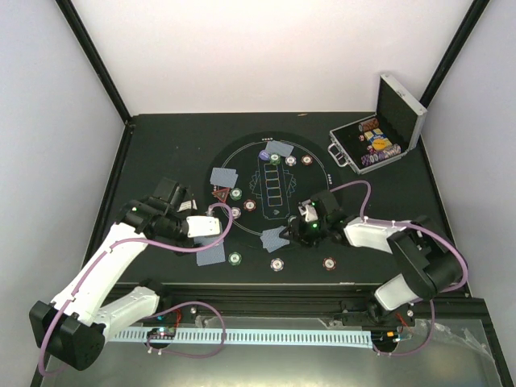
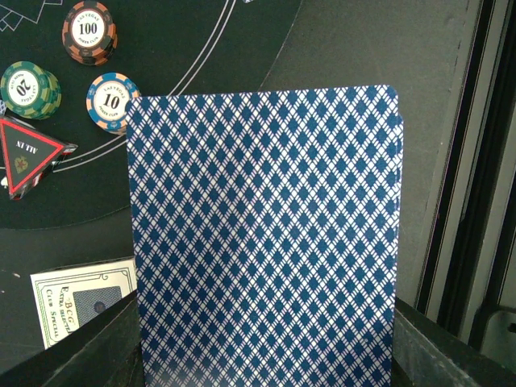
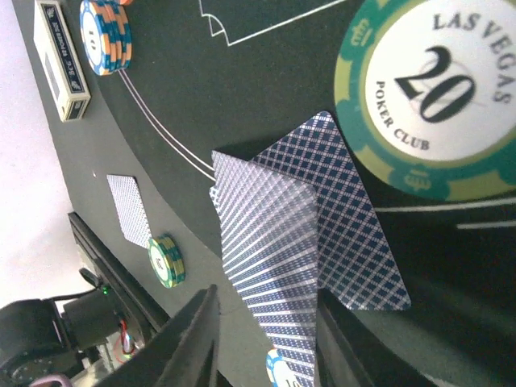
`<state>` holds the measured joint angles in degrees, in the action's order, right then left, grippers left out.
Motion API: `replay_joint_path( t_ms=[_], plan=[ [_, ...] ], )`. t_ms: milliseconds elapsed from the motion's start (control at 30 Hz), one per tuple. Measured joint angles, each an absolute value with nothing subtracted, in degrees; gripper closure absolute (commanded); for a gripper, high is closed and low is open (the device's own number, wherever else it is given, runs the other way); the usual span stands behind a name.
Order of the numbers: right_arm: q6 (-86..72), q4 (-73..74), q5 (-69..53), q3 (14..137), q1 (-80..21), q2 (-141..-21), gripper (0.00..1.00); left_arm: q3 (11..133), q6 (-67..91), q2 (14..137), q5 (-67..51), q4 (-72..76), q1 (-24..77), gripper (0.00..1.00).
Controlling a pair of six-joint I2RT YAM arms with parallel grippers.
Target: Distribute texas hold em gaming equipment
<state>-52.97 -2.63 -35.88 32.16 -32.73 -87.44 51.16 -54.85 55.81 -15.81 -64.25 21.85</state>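
Note:
My left gripper (image 1: pixel 208 228) is shut on blue-backed playing cards (image 2: pixel 266 226) that fill the left wrist view, held above the mat's near-left edge. My right gripper (image 1: pixel 295 228) hovers over two cards (image 1: pixel 276 238) at the mat's near side. In the right wrist view its jaws stand apart. A tilted card (image 3: pixel 274 242) sits between them, against the right finger, over a flat card (image 3: pixel 355 218) beside a green 20 chip (image 3: pixel 435 97). A red triangle marker (image 2: pixel 28 153) and chips (image 2: pixel 89 31) lie on the mat. One card (image 1: pixel 211 254) lies off the mat.
The round black mat (image 1: pixel 242 234) holds more cards (image 1: pixel 224 176), chips (image 1: pixel 277 264) and a purple button (image 1: pixel 264 154). An open silver case (image 1: pixel 403 121) with chips stands at the back right. A card box (image 2: pixel 81 298) lies by my left gripper. A black rail (image 1: pixel 266 290) runs along the near edge.

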Motion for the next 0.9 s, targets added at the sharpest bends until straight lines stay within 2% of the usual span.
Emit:
replay_joint_path(
  t_ms=[433, 567, 700, 900],
  plan=[
    [-48.45, 14.7, -30.0, 35.46, -32.91, -71.44, 0.39, 51.18, -54.89, 55.83, -16.16, -64.25, 21.85, 0.99],
    [-48.49, 18.17, -28.82, 39.27, -34.37, -69.82, 0.32, 51.29, -54.87, 55.83, -16.71, -64.25, 21.85, 0.98],
    [-51.7, 15.0, -29.93, 41.98, -38.28, -70.41, 0.22, 51.59, -54.87, 55.83, -17.08, -64.4, 21.85, 0.99],
    [-58.57, 3.6, -33.01, 50.28, -47.92, -79.0, 0.22, 52.31, -54.87, 55.83, -17.19, -64.55, 21.85, 0.98]
  ],
)
